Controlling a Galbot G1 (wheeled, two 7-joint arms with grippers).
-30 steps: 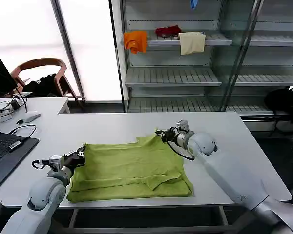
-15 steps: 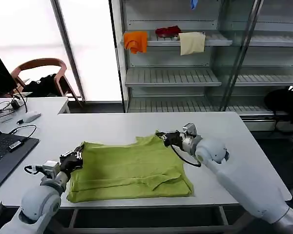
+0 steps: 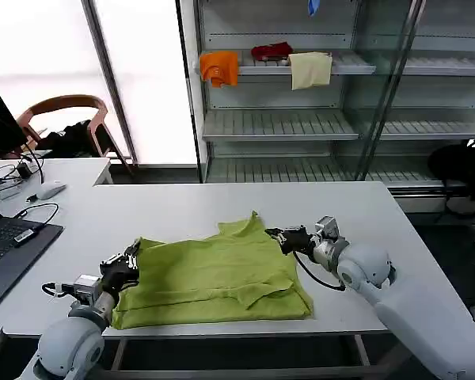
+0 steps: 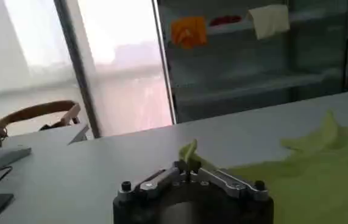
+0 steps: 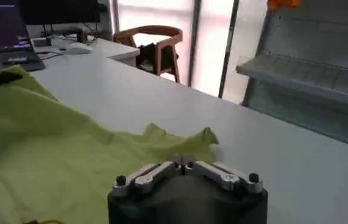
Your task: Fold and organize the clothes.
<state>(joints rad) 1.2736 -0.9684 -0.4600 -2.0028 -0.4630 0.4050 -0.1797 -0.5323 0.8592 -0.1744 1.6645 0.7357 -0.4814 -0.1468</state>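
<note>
The clothes are one lime yellow-green T-shirt [image 3: 214,273], lying partly folded on the white table [image 3: 182,210]. My left gripper [image 3: 131,264] is at the shirt's far left corner and is shut on a pinch of the fabric. In the left wrist view that green tuft sticks up from the shut left gripper [image 4: 189,167], with the T-shirt [image 4: 320,176] spread beyond it. My right gripper [image 3: 275,234] is at the shirt's far right edge, shut on the cloth. In the right wrist view the right gripper [image 5: 184,163] touches the T-shirt [image 5: 52,152].
A shelf unit behind the table holds an orange cloth [image 3: 219,66], a red cloth [image 3: 271,51] and a cream cloth [image 3: 310,69]. On the left are a laptop [image 3: 4,249], cables, a mouse [image 3: 49,190] and a wooden chair [image 3: 67,119].
Both grippers have drawn back toward the table's near edge, the right one also moving rightward. The shirt's far edge has stayed nearly in place.
</note>
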